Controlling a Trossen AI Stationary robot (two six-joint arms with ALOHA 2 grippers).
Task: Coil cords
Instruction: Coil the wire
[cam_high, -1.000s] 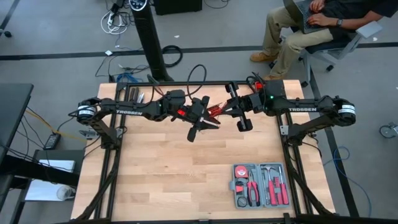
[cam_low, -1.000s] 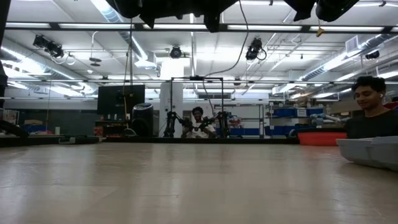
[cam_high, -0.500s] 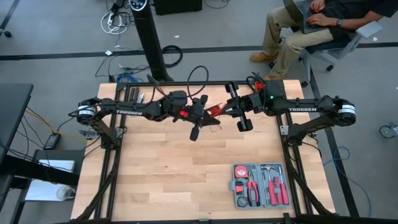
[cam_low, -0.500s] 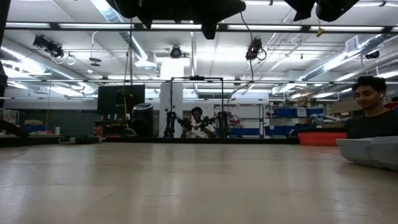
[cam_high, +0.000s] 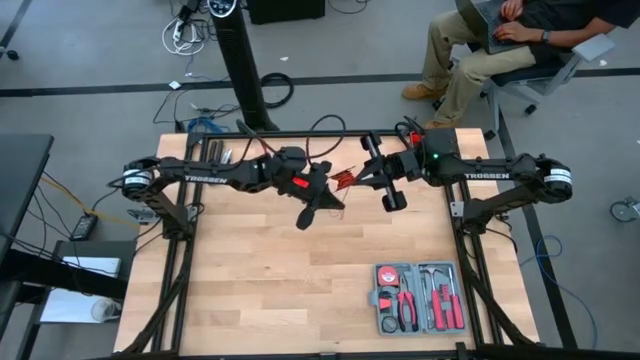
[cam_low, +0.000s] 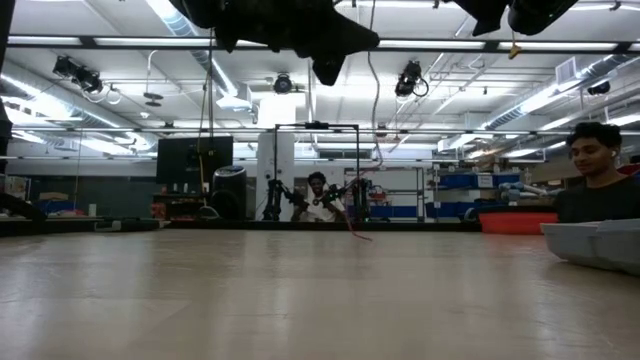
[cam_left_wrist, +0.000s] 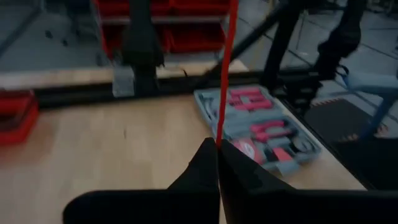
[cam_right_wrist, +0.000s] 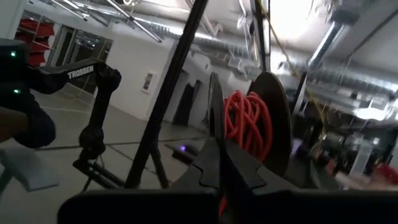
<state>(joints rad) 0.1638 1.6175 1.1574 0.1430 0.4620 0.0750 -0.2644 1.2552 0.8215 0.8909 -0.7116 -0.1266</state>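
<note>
Hovering over bare wooden table (cam_high: 260, 270), both hands pinching red cord (cam_high: 342, 180), workshop behind.

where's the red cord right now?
High view: the red cord is up off the table near the back edge, centre, bundled between the left gripper and the right gripper; the left wrist view shows a strand pinched in the left's shut fingers.

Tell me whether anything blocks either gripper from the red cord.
Nothing visible does. The left gripper is shut on the red cord, which runs taut from its fingertips, and the right gripper is shut on the coiled bundle.
</note>
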